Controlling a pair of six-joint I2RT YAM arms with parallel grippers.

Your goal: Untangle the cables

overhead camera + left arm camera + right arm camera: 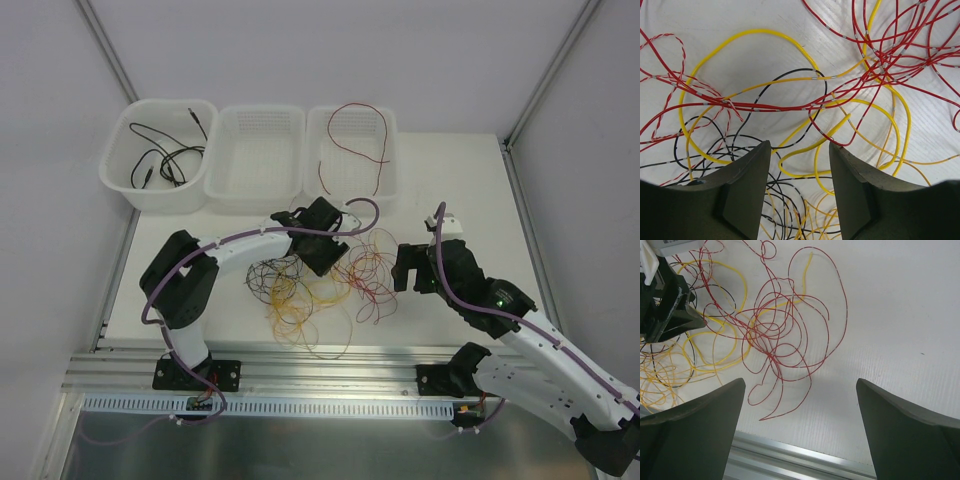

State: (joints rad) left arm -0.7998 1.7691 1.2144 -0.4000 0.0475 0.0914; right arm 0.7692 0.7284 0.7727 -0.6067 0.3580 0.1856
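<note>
The cables lie in a loose tangle (320, 285) of red, yellow and black wires on the white table in front of the arms. My left gripper (318, 262) hovers over the tangle's upper middle. In the left wrist view it (800, 150) is open and empty, with yellow loops (740, 36), red wires (770, 106) and black wires (790, 79) below and between its fingers. My right gripper (405, 275) is at the tangle's right edge. In the right wrist view it (800, 385) is wide open and empty, just right of the red loops (780, 340).
Three white baskets stand at the back: the left one (118, 178) holds a black cable (165, 155), the middle one (255, 195) holds nothing, the right one (388, 185) holds a red cable (352, 150). A metal rail (320, 365) runs along the table's near edge.
</note>
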